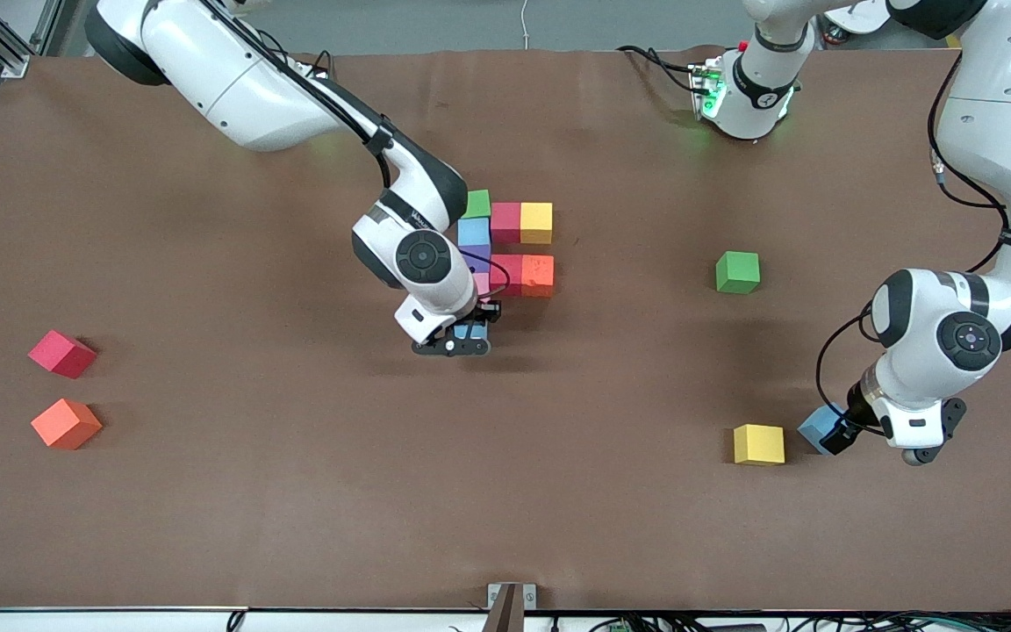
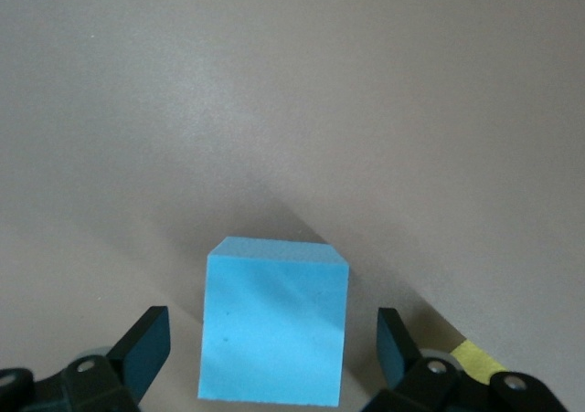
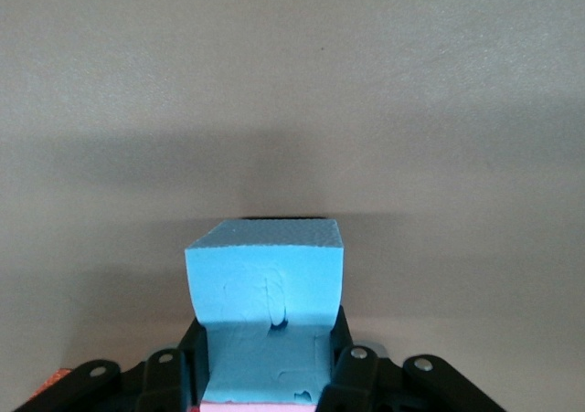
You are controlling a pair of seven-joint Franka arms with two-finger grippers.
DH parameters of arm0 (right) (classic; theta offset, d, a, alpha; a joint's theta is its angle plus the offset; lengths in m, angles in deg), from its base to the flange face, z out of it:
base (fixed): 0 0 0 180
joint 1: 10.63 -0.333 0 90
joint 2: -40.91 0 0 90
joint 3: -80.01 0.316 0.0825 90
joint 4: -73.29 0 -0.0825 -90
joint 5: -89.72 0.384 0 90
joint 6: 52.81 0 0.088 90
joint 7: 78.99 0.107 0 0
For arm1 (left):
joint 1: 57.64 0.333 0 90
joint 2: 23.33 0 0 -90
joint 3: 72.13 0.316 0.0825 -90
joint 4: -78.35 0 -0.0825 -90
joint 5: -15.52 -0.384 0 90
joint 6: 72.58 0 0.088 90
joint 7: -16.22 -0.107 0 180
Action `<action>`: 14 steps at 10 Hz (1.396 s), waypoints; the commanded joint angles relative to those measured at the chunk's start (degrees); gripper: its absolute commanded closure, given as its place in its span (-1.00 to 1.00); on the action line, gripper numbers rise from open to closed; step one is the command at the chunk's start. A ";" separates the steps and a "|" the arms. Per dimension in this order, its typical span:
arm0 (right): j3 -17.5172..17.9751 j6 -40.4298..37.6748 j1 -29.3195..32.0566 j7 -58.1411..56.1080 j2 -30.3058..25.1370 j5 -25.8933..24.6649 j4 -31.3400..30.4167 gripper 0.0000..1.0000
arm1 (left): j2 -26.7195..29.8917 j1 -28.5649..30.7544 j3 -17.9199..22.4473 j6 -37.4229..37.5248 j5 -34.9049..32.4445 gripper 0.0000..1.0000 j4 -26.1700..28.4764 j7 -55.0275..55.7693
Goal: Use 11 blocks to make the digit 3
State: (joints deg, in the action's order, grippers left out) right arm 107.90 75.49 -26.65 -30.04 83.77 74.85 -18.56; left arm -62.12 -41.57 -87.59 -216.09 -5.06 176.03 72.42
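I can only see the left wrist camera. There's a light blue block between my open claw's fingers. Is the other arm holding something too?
Observer: Yes. The right claw is shut on a second light blue block.
Child: Where is it?
Observer: Low, right beside the pink block at the end of the unfinished figure in mid-table.
Child: Any blocks lying loose?
Observer: A red block and an orange block sit toward the right arm's end.
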 commanded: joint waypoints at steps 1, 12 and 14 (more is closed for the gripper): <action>-0.38 0.55 -0.32 1.41 -0.85 -1.39 -1.14 -1.00 | -2.33 0.54 -0.36 -0.71 -1.66 -1.00 -2.67 -0.30; -0.03 -3.32 8.27 5.36 -5.59 -0.60 -0.43 -1.00 | 3.97 -1.12 -1.24 4.54 -2.19 0.41 -2.85 2.85; -0.03 -5.15 14.23 5.63 -7.44 -0.60 -0.35 -1.00 | 6.09 -4.28 -1.24 6.74 -1.83 0.41 -2.93 9.67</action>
State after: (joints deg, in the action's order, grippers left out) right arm 106.94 71.71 -16.38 -25.85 78.65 74.85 -17.27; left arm -58.32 -43.72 -89.10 -211.64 -5.96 172.33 77.26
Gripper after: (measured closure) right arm 0.000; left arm 0.445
